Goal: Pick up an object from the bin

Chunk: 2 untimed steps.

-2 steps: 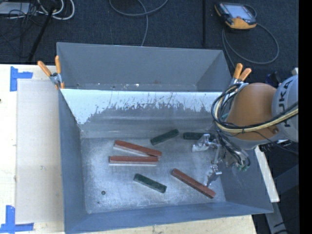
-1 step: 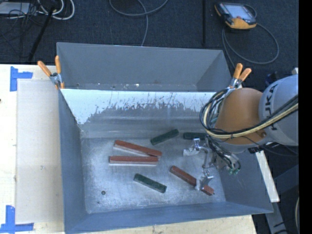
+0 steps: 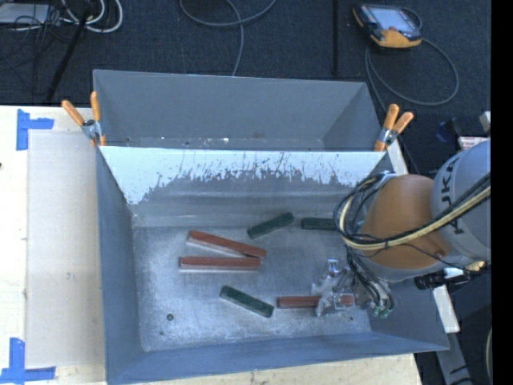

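claw [image 3: 331, 289] low at the bin's [image 3: 160, 303] right, at a brown bar's [image 3: 295, 301] end; spread or pinching, can't tell.

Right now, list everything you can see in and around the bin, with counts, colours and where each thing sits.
long bars: two, reddish brown, close together at the bin's middle
another long bar: one, reddish brown, front right, its right end at the gripper
green bars: three, dark green; one rear middle, one rear right partly behind the arm, one front middle
bin: one, grey metal
handheld device: one, orange and dark, on the floor behind the bin
gripper: one, metallic, low at the bin's front right
arm: one, orange cover with cables, entering from the right
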Motion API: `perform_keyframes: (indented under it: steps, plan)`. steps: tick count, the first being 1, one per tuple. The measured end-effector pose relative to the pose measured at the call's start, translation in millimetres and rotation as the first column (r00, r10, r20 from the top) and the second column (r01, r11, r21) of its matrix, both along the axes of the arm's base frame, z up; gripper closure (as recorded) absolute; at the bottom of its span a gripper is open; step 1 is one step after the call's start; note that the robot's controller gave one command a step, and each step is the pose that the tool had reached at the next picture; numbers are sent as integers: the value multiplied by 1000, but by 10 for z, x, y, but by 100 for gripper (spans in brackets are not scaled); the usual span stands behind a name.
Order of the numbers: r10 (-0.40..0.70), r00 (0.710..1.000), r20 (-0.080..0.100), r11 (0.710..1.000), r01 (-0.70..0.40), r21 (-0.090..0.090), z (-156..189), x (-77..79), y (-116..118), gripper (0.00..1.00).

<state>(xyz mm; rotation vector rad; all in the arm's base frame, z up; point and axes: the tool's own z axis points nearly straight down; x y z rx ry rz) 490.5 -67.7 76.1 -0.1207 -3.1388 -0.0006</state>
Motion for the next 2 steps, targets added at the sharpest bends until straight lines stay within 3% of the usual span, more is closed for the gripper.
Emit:
perform_keyframes:
  steps: [1,2]
  plan:
    - [1,1000,0,1000,-1,0,0,0,1,100]
    - [0,1000,4,1000,0,0,1636,-130,230,100]
